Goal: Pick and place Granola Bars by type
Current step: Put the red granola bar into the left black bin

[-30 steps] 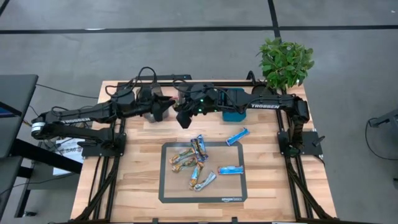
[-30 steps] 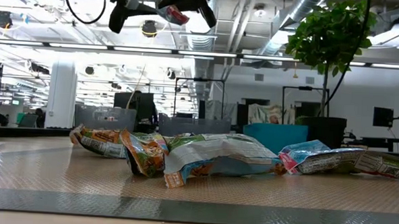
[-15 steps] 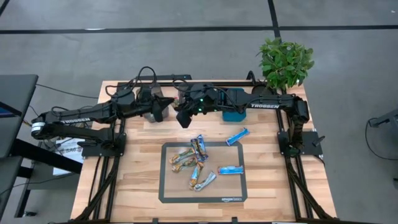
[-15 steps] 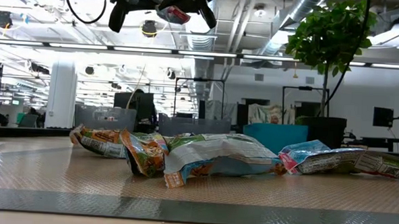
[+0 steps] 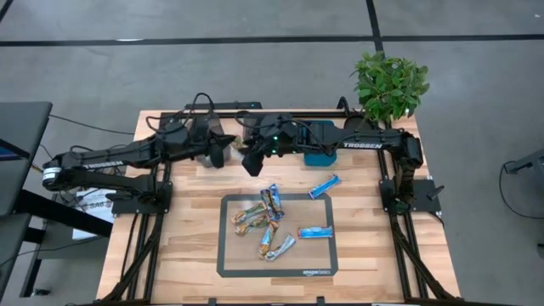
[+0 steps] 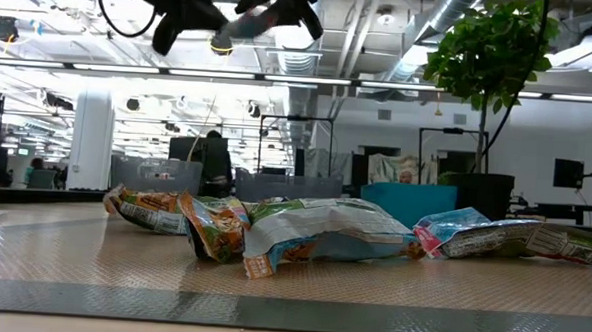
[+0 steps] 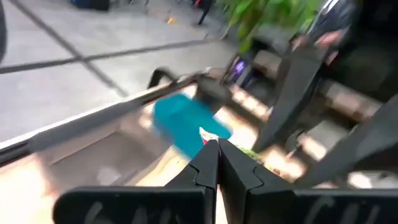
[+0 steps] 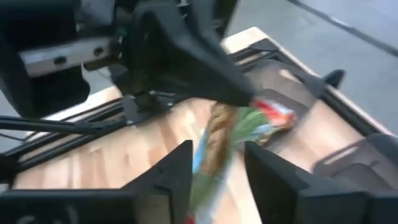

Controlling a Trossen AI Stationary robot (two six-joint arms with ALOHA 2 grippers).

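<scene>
Handover at the back of the table, above the bins.
Left gripper clenched on a multicoloured granola bar; right gripper fingers spread, bar between them. Remaining bars lie on the grey mat; 1 blue bar beside it.

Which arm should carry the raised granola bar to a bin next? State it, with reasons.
Left, probably. The left gripper is shut on the end of the granola bar, while the right gripper has its fingers apart on either side of the bar, gripping nothing.
</scene>
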